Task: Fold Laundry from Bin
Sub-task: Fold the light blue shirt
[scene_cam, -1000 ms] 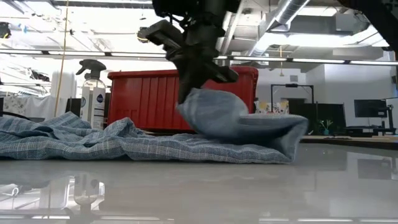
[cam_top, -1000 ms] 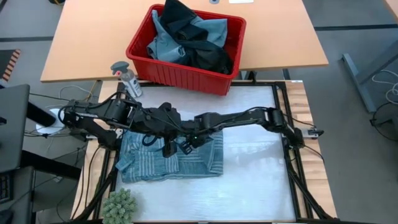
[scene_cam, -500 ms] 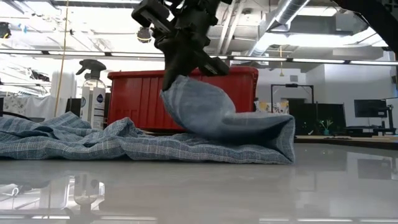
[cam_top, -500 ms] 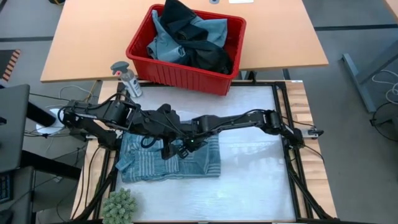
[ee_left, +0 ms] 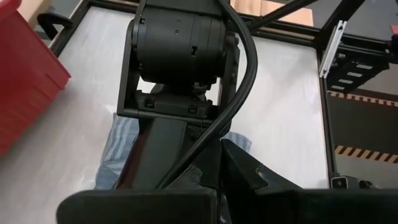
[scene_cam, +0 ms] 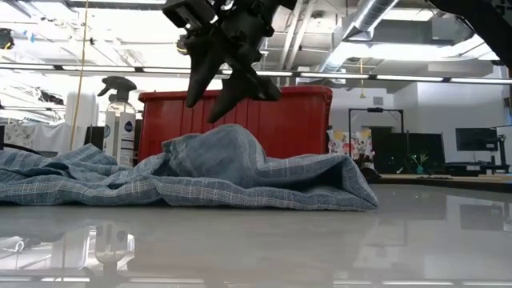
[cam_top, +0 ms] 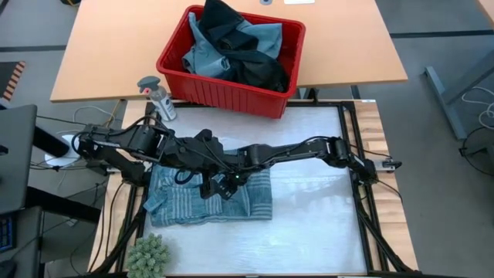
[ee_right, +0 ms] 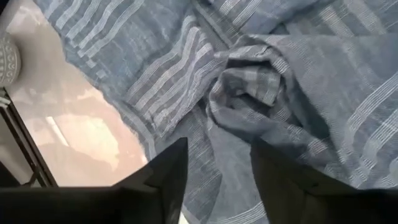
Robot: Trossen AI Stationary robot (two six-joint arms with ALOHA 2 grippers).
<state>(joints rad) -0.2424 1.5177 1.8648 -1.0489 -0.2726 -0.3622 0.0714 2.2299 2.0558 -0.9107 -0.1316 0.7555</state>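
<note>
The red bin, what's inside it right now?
The red bin holds crumpled laundry: a light blue garment with black clothing piled over it. Anything lower in the bin, and its floor, is covered.

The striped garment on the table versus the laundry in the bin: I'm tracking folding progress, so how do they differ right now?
The striped garment lies spread low on the white table, one side folded over; the laundry in the bin sits heaped and crumpled. The striped garment is grey-blue with pale stripes; the laundry in the bin mixes plain light blue and black. The open right claw hovers above the striped garment; neither claw is near the bin. Both are soft cloth.
</note>
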